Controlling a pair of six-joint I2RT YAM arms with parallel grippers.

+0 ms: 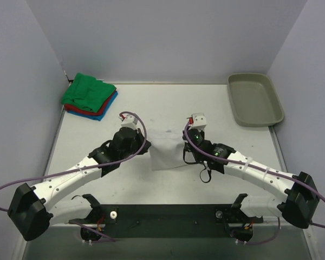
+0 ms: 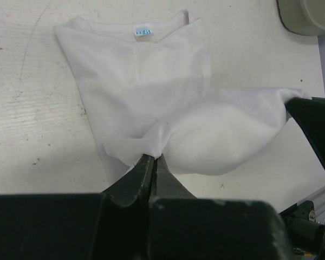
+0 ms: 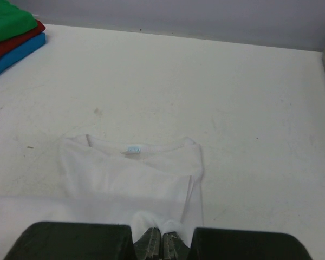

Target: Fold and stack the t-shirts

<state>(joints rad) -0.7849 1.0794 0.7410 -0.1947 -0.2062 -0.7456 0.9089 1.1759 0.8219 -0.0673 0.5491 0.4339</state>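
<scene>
- I am looking down on the surface (image 1: 168,108), a pale top running between lilac walls, with both arms reaching in from the near edge toward its middle.
- The white t-shirt (image 1: 167,151) is lying at the middle of the surface, between the two arms. It is partly folded, with its collar pointing to the far side and a small blue label (image 2: 143,32) showing inside the neck. Its near part is lifting off the surface and sagging as a loose band between the two hands.
- The grey-beige tray (image 1: 254,100) is sitting in the far right corner, well apart from the white t-shirt.
- Three folded shirts are stacking up in the far left corner: the green shirt (image 1: 88,92) on top, the red shirt (image 3: 16,42) under it, the blue shirt (image 3: 16,54) at the bottom.
- The left hand (image 2: 153,158) is pinching a bunched corner of the white t-shirt, its jaws pressing together on the cloth at the left side.
- The right hand (image 3: 161,234) is clamping the white t-shirt's near edge at the right side, jaws together on a small tuck of cloth.
</scene>
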